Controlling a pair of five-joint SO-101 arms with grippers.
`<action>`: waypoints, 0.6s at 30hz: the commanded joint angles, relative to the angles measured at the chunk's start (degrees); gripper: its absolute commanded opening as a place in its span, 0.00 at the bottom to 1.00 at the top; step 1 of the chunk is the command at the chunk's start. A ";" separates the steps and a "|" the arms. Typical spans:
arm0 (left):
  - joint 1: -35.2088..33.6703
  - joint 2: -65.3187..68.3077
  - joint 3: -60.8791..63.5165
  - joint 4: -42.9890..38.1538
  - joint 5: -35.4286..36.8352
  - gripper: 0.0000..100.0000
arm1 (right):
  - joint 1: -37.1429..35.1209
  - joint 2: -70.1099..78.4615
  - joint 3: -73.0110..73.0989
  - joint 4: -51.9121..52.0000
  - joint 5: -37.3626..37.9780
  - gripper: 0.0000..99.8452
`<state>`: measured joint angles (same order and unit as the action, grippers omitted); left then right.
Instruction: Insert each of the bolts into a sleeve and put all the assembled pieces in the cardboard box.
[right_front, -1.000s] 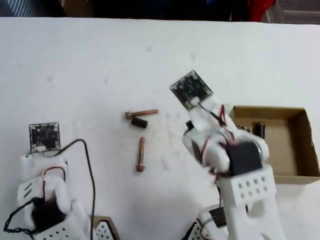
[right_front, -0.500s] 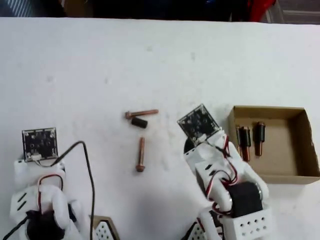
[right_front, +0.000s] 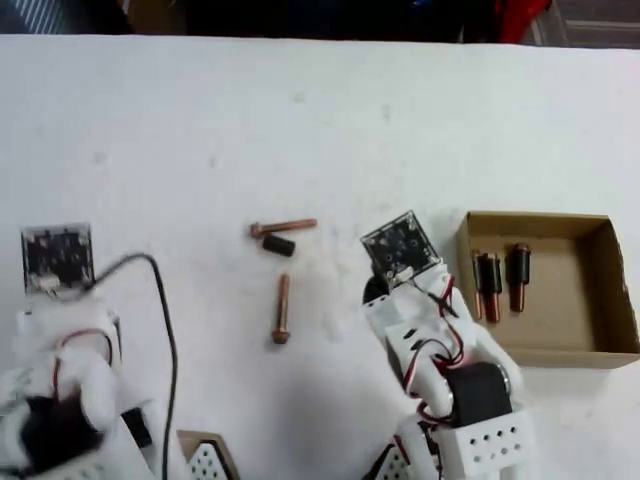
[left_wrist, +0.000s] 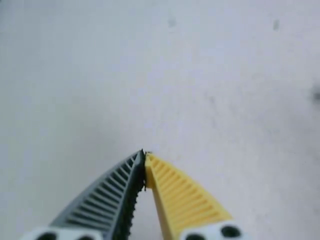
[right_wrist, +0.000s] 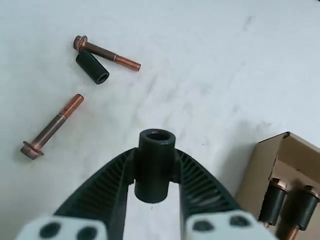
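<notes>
My right gripper (right_wrist: 156, 150) is shut on an upright black sleeve (right_wrist: 156, 165), held just above the table left of the cardboard box (right_front: 535, 217); the sleeve shows as a dark spot (right_front: 375, 291) under that wrist. Two copper bolts lie on the table, one (right_front: 283, 228) (right_wrist: 106, 52) beside a loose black sleeve (right_front: 278, 245) (right_wrist: 92, 67), the other (right_front: 282, 310) (right_wrist: 52, 126) nearer to me. Assembled bolt-and-sleeve pieces (right_front: 490, 280) (right_wrist: 276, 197) lie in the box. My left gripper (left_wrist: 144, 155) is shut on nothing over bare table at the near left.
The left arm (right_front: 60, 340) trails a black cable (right_front: 165, 340) across the near left of the white table (right_front: 300, 120). The right arm's body (right_front: 470, 400) stands between the loose bolts and the box's near corner.
The right arm drew back from beside the box toward the near edge, then held almost still. The left arm's wrist shifted to the left and a little farther out.
</notes>
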<state>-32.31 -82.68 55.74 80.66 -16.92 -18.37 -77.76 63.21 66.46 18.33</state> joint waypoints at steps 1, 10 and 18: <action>5.23 15.52 -7.47 0.18 1.05 0.02 | -0.13 -0.22 2.73 -5.23 -0.62 0.02; 21.05 29.93 -12.40 0.18 10.29 0.02 | -0.04 -0.22 8.79 -10.33 -0.62 0.02; 34.59 47.78 -19.34 0.18 19.69 0.02 | -0.04 0.22 9.67 -10.42 -0.70 0.02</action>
<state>-3.21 -42.77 42.37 80.66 -1.63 -18.37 -77.67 73.23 57.41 18.24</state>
